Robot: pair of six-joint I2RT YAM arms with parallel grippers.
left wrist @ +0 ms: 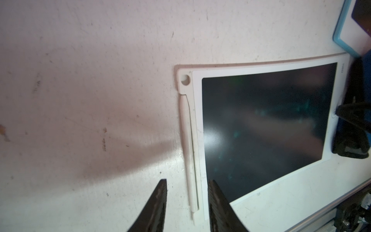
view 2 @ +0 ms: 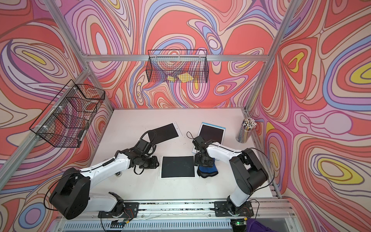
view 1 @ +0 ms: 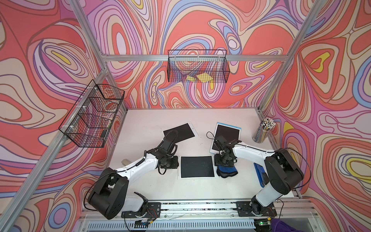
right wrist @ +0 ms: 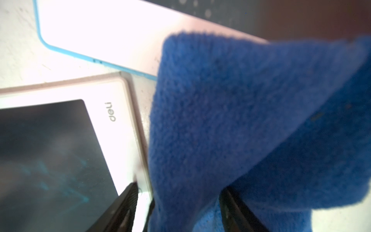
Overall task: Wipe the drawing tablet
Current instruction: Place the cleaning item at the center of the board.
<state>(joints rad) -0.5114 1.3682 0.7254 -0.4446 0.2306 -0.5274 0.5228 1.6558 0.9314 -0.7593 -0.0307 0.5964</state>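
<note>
Both flanks of the drawing tablet [view 1: 196,167] are being covered; wiping is not yet beginning.
The right gripper [right wrist: 178,186] is straddling the blue cloth [right wrist: 230,110] just beside the drawing tablet's edge; whether it is pinching, I cannot tell. The left gripper [left wrist: 186,180] is hanging released over the stylus [left wrist: 187,144] side. Faint teal marks [right wrist: 66,192] are showing on the screen, so I judge the whole wipe is waiting.

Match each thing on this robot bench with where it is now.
Things:
1. white-framed, black-screened drawing tablet
2. fluffy blue cloth
3. clear plastic cup of pencils
4. yellow paper notes

Places:
A. in the black wire basket at the back
B. inside the right claw
C. near the white table's far right corner
D. flat on the table, beside the cloth

Pairs: 1-D, 2-B, 3-C, 4-A.
</note>
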